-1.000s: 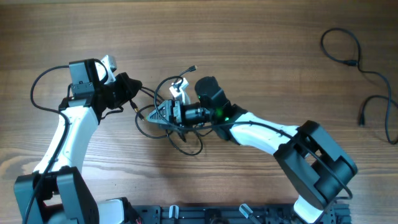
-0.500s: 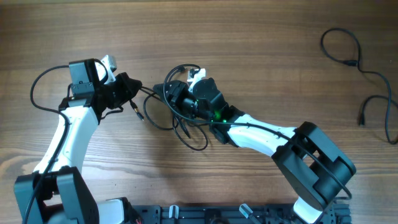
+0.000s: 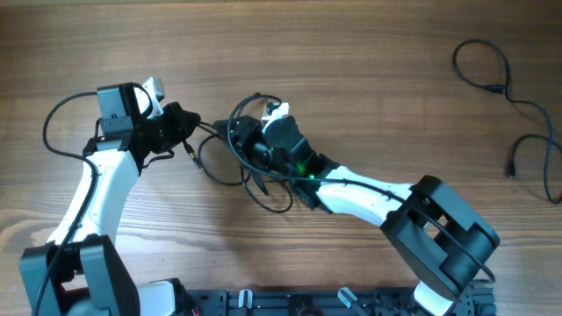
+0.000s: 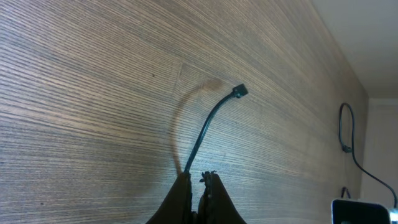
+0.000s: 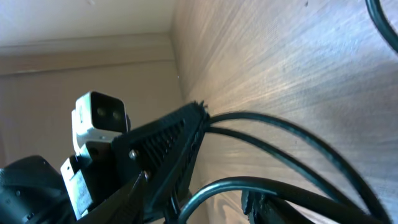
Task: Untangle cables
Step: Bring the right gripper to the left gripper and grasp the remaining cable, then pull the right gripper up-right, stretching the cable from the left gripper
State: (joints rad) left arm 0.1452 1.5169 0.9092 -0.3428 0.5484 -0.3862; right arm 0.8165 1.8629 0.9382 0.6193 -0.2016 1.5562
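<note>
Left gripper (image 3: 191, 129) is up at the left of the table (image 3: 351, 53), fingers pressed together, and it is pinching more than one strand of the cables (image 3: 248, 167) right at its tip. The left wrist view shows it plainly: the two fingers (image 4: 214, 199) are tight together, one thin black cord (image 4: 208, 124) comes out between them and arcs over the wood to a small plug end (image 4: 239, 91) held clear of the surface.

Over to the right gripper (image 3: 248, 140), buried in the middle of the clump with loops curling around it and one bigger loop trailing toward the near edge. Its fingers are about half open; whether they hold a cord, I cannot tell (the cords and its own body cover them). Its wrist camera looks straight at the left gripper (image 5: 186, 134), with that arm's white camera (image 5: 99, 124) above it and several black strands (image 5: 280, 121) fanning out from that tip across the wood.

Well apart, at the far right, a loose cable (image 3: 497, 89) lies in open curves on its own, also seen from the left wrist (image 4: 344, 127)
</note>
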